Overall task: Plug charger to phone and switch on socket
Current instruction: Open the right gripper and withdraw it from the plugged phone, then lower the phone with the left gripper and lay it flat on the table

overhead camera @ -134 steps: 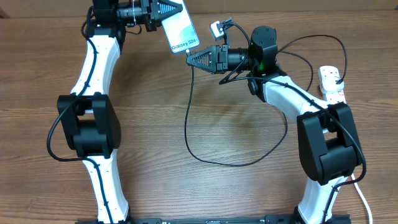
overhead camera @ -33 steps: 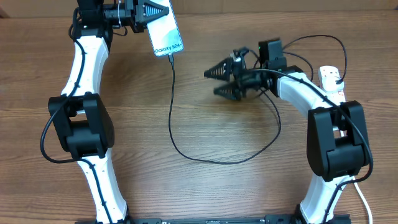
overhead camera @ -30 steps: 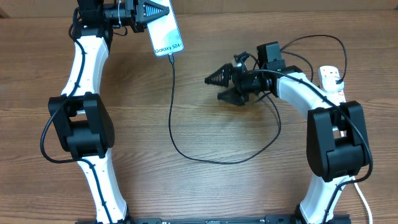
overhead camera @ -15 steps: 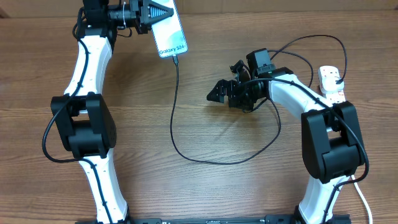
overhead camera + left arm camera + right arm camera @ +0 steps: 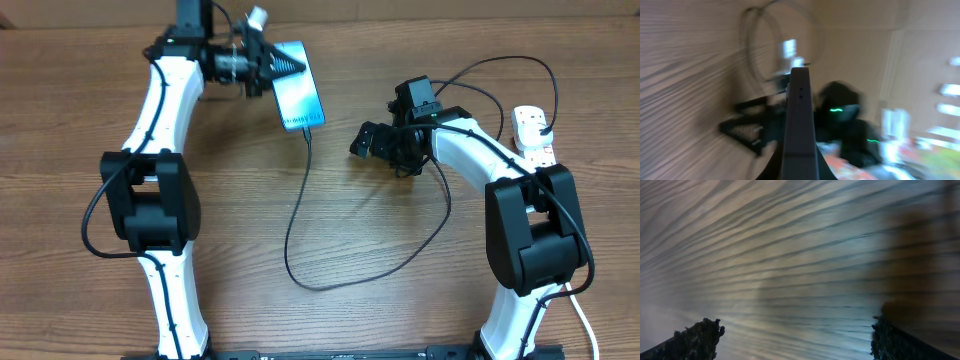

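Shifted rightward, the phone (image 5: 302, 95) shows its glossy blue screen.

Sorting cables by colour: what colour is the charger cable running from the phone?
Black. The charger shows best in the overhead view, dark against the wood.

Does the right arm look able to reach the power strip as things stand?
Probably yes. The right hand is open and empty, and the strip lies uncovered on the table beside that arm's own elbow. The arm would have to fold back tightly, though.
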Tool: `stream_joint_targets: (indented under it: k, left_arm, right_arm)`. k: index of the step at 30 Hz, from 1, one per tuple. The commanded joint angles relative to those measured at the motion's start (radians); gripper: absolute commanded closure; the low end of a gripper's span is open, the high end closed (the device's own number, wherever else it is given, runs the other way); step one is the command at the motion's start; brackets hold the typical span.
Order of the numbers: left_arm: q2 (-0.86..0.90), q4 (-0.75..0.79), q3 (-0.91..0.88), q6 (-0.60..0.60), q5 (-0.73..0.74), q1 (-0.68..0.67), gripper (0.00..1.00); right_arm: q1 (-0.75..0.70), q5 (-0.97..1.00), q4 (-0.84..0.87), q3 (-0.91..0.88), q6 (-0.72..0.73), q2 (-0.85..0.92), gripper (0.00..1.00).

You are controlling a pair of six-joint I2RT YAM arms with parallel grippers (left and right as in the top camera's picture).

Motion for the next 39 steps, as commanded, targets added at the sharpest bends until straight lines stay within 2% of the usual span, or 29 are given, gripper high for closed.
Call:
stream_joint_targets:
  k: [1,6,9,16,22,27,39]
  left_arm:
    - [-0.043,-0.105,0.011,0.256,-0.198,-0.038,0.96]
    - [-0.043,-0.208,0.011,0.356,-0.294,-0.079,0.96]
    - [-0.043,-0.245,0.007,0.454,-0.302,-0.093,0.96]
    - [-0.043,-0.232,-0.04,0.46,-0.364,-0.102,0.96]
    - [-0.043,-0.097,-0.158,0.34,-0.357,-0.103,0.96]
    - [-0.04,0.026,-0.235,0.272,-0.237,-0.103,0.96]
    - [-0.014,0.059,-0.237,0.187,-0.37,-0.169,0.96]
  right_arm:
    - [-0.002,0.209,-0.034,-0.005,0.129,0.003,0.0]
    - [-0.003,0.347,-0.083,-0.005,0.285,0.003,0.0]
    - [-0.014,0.401,-0.121,-0.005,0.357,0.003,0.0]
    - [-0.048,0.401,-0.143,-0.005,0.373,0.003,0.0]
    - [-0.048,0.401,-0.149,-0.005,0.373,0.003,0.0]
    - [-0.048,0.396,-0.144,-0.005,0.373,0.003,0.0]
    - [-0.047,0.358,-0.13,-0.005,0.373,0.003,0.0]
